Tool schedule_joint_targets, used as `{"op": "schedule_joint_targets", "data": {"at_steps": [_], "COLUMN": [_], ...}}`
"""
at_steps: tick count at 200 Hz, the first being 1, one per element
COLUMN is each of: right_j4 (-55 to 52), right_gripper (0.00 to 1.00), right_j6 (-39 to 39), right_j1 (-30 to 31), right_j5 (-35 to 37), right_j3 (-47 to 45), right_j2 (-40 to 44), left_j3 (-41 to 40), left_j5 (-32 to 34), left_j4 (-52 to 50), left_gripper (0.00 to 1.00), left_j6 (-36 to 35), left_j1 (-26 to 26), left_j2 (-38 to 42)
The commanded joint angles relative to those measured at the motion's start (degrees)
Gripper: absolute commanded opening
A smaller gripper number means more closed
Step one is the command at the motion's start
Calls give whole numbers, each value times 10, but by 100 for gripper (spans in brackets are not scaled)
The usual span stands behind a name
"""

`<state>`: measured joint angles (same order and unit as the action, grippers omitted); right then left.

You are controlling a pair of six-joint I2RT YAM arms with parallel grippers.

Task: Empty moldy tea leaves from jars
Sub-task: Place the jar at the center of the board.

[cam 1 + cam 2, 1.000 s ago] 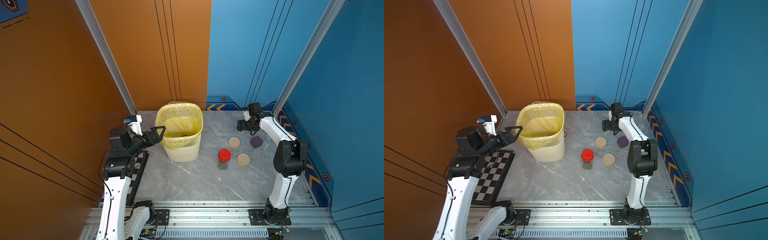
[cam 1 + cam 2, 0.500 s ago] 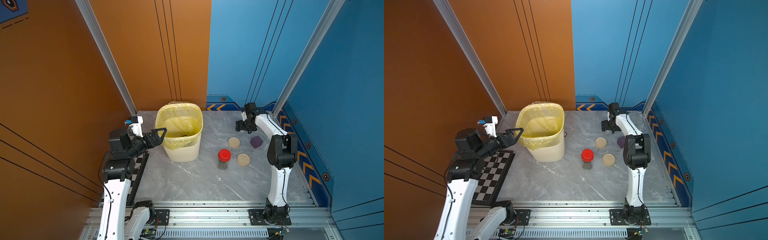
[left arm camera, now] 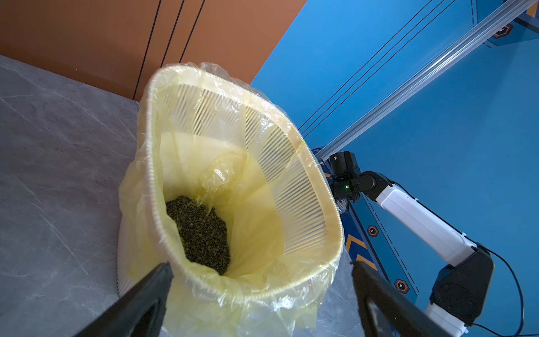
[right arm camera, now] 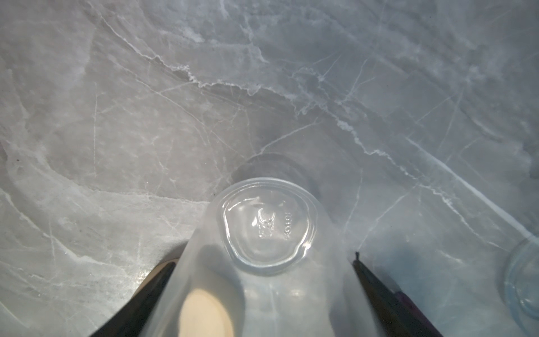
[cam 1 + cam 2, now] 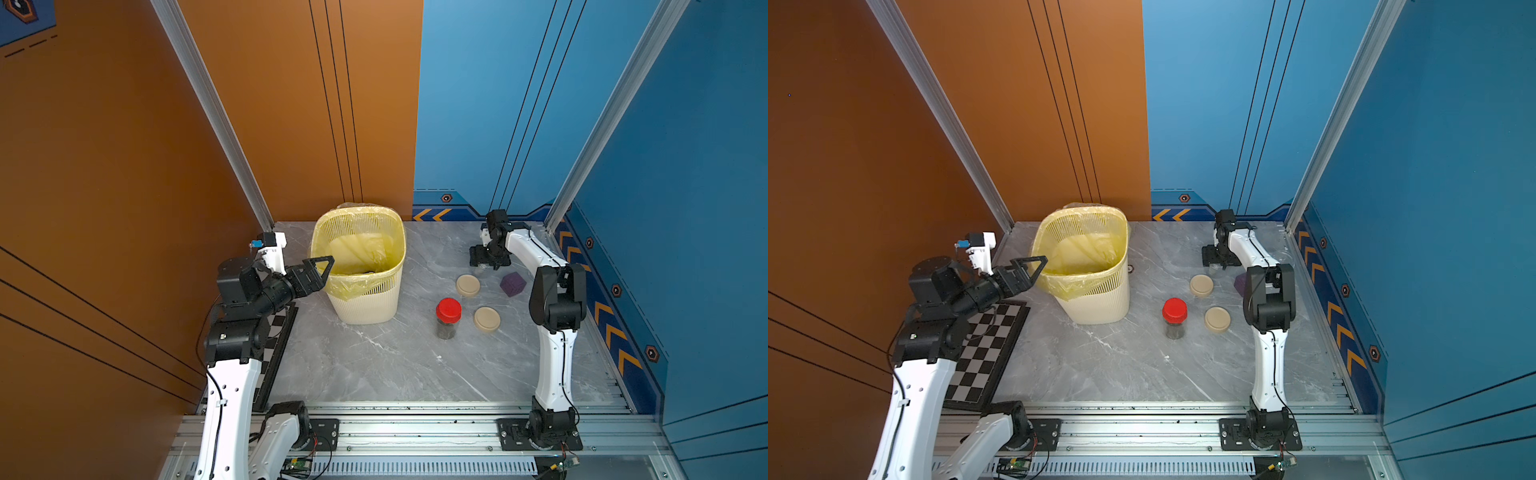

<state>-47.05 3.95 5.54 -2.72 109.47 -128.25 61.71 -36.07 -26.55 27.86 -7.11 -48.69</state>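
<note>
Tea leaves (image 3: 201,230) sit in the bin (image 3: 280,163), so your left gripper (image 3: 259,267) hangs free, fingers apart; right gripper (image 4: 264,259) clamps the empty jar (image 4: 268,230) low, likely for set-down.

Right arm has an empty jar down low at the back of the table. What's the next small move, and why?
Probably open the right gripper's jaws and leave the empty jar on the table. It looks clear inside and sits low over the marble, though contact is hard to confirm. Leaves already lie in the bin. The red-lidded jar, dark inside, would come next.
</note>
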Motion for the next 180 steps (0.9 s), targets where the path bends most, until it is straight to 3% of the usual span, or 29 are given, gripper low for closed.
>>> {"op": "schedule_joint_targets", "data": {"at_steps": [1,54,118,143,180], "right_j4": [-8,-7,-7,-8,-4], "right_gripper": [72,100,100,100,100], "right_j6": [18,27,53,65,95], "right_j1": [-6,-4,-18,-19,-12], "right_j5": [8,24,-5,-16,-40], "right_j3": [19,37,64,37,-32], "right_j2": [-9,-8,24,81,204], "left_j3": [-3,-1,-2,-14,-60], "left_j5": [-7,-6,0,10,83], "left_j4": [4,2,3,4,4], "left_gripper": [98,98,98,98,98], "left_j6": [-14,-13,-11,-9,-2], "left_j1": [-1,0,0,4,31], "left_j2": [4,3,26,53,103]}}
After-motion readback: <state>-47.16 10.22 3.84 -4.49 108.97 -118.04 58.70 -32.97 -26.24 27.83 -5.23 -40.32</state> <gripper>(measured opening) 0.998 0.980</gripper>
